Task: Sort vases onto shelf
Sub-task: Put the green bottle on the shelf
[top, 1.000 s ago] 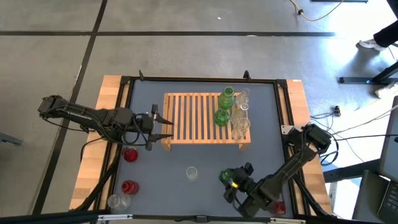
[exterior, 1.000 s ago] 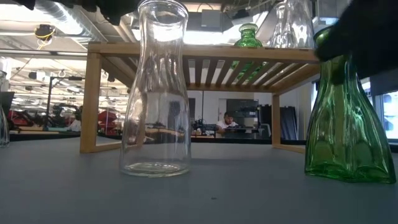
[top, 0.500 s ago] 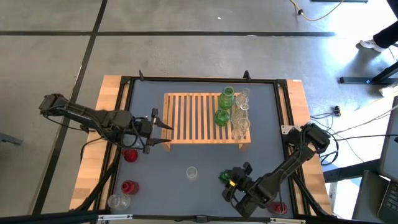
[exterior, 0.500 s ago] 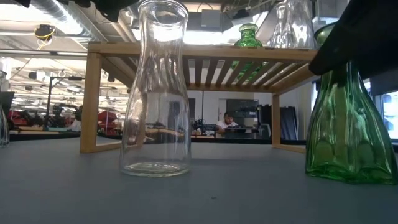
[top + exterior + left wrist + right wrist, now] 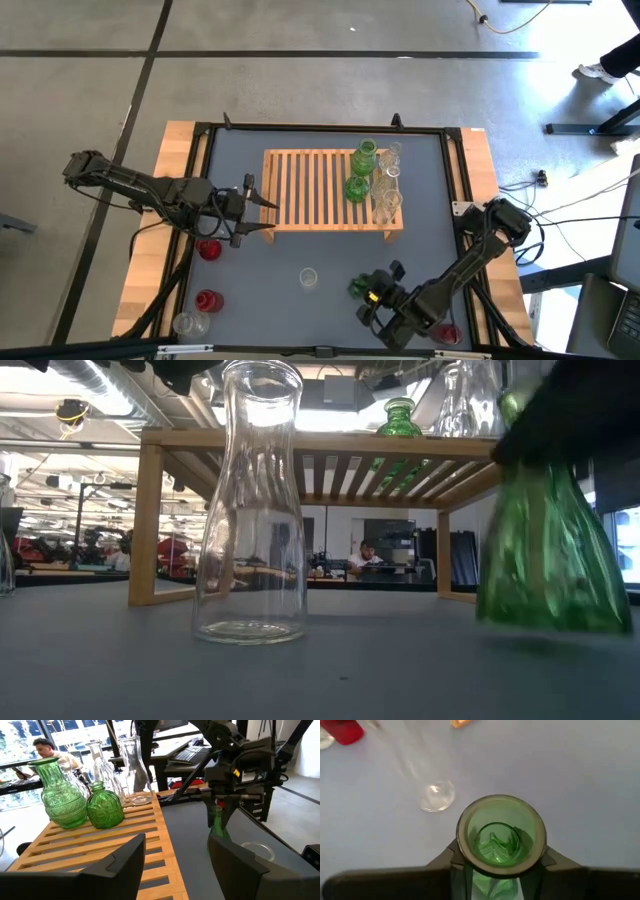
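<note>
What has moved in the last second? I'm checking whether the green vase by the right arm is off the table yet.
The right gripper, shut on the green vase, has shifted it slightly leftward; in the low view it now looks tilted and lifted off the table. The left gripper edged toward the front of the table early on, then held. The clear vase and the vases on the shelf stayed put.

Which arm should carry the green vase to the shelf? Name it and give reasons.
Right. The right gripper is already shut on the green vase. The left gripper is open at the shelf's left end, holding nothing.
</note>
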Action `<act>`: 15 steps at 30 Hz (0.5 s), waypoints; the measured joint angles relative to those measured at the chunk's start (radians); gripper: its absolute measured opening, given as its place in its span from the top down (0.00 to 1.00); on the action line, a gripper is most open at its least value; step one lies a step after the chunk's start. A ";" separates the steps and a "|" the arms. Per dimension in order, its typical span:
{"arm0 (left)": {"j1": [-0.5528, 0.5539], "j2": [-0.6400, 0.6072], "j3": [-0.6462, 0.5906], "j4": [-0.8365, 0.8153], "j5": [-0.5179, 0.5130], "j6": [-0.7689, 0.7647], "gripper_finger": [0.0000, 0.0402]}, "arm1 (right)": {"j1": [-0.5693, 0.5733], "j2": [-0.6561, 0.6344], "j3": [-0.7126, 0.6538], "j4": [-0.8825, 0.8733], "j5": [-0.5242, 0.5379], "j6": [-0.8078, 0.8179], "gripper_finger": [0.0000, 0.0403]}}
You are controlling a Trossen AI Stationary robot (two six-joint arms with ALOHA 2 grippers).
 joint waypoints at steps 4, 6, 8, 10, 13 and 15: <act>0.000 0.000 0.000 0.000 0.000 0.000 0.48 | -0.001 -0.003 0.066 -0.065 0.026 -0.022 0.77; 0.000 0.000 0.000 0.000 0.000 0.000 0.48 | -0.001 -0.003 0.108 -0.103 0.056 -0.036 0.79; 0.000 0.000 0.000 0.000 0.000 0.000 0.48 | -0.001 -0.003 0.153 -0.148 0.077 -0.042 0.80; 0.000 0.000 0.000 0.000 0.000 0.000 0.48 | -0.005 -0.004 0.196 -0.185 0.088 -0.063 0.79; 0.000 0.000 0.000 0.000 0.000 0.000 0.48 | -0.020 -0.004 0.263 -0.240 0.092 -0.087 0.77; 0.000 0.000 0.000 0.000 0.000 0.000 0.48 | -0.032 -0.004 0.309 -0.270 0.101 -0.101 0.76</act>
